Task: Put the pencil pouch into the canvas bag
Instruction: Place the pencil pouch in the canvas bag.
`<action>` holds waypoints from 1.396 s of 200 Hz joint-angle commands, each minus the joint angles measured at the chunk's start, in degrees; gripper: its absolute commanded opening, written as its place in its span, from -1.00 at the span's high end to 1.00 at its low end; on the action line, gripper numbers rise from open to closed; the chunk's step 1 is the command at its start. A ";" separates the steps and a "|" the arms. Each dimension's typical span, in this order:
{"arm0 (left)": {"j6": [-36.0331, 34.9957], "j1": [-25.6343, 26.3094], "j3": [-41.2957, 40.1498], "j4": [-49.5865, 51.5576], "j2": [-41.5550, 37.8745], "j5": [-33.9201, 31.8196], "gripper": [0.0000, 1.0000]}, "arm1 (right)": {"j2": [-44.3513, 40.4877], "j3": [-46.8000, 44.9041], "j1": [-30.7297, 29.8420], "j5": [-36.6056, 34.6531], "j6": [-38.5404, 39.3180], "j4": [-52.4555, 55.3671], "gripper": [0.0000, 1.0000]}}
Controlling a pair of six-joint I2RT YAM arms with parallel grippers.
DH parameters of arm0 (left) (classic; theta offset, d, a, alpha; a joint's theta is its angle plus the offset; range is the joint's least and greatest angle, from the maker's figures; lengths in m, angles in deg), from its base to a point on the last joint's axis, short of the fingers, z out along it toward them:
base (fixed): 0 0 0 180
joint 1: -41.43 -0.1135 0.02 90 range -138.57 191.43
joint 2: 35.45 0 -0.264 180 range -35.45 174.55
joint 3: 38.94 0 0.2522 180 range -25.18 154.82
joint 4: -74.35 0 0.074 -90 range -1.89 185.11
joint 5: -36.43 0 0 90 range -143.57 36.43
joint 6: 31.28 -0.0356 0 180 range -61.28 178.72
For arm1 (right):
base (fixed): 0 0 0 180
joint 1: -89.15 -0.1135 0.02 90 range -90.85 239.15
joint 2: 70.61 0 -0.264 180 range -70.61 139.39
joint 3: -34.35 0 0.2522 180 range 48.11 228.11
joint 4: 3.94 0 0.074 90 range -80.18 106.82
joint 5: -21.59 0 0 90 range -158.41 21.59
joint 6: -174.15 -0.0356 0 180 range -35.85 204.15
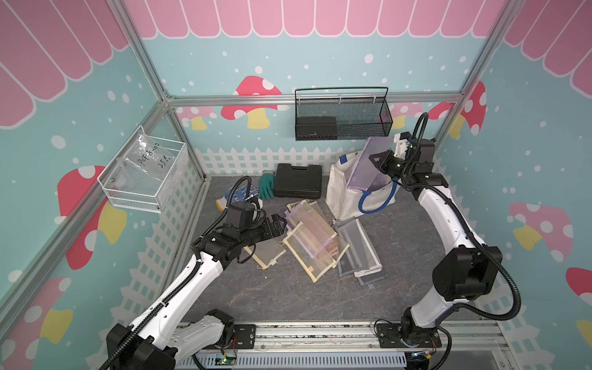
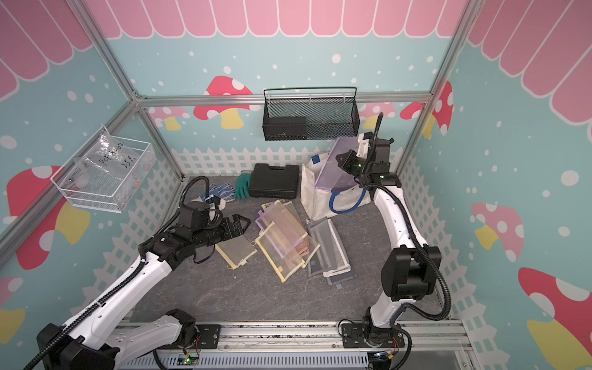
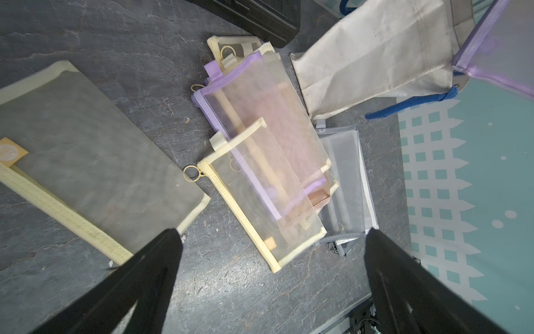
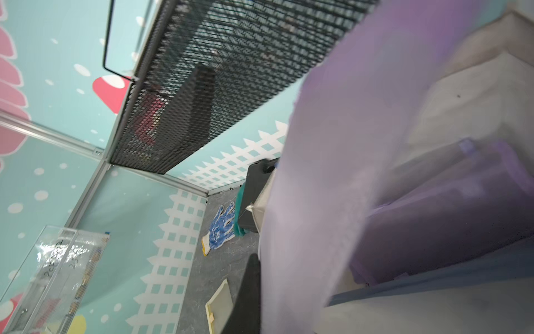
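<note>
Right gripper [image 1: 375, 161], upper right of both top views, is clamped shut on the pencil pouch [image 1: 365, 169]. The pouch is a flat purple see-through mesh rectangle. It is tilted, with its top corner up by the gripper and its lower end dipping into the mouth of the canvas bag [image 1: 339, 192]. The right wrist view is blurred, so it probably isn't fully in.

The bag is cream cloth, boxy and slumped. Its blue strap handle [image 1: 363, 205] loops out at the front.

Left gripper [image 1: 280, 223], centre-left, has its jaws spread wide and holds nothing. It hangs over the grey stone-look table [image 1: 288, 294] just beside a heap of mesh pouches [image 1: 312, 237] trimmed in yellow and purple. Grey pouches [image 1: 355, 250] lie right of the heap.

A black ribbed hard case [image 1: 298, 181] and a green rubber glove [image 1: 266, 187] sit at the back.
</note>
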 commanded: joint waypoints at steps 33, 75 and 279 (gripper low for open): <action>0.36 0.23 -0.90 1.53 -1.38 -1.64 -0.98 | 2.19 -2.94 1.75 -7.46 -5.08 -5.36 1.00; 0.53 0.24 -0.29 1.54 -0.79 -1.48 -0.98 | 6.74 -2.44 2.20 -7.54 -6.76 -6.60 1.00; 0.76 -0.52 -5.13 7.82 0.34 -3.40 -0.98 | -0.75 6.95 -7.97 -16.80 25.12 17.75 -0.67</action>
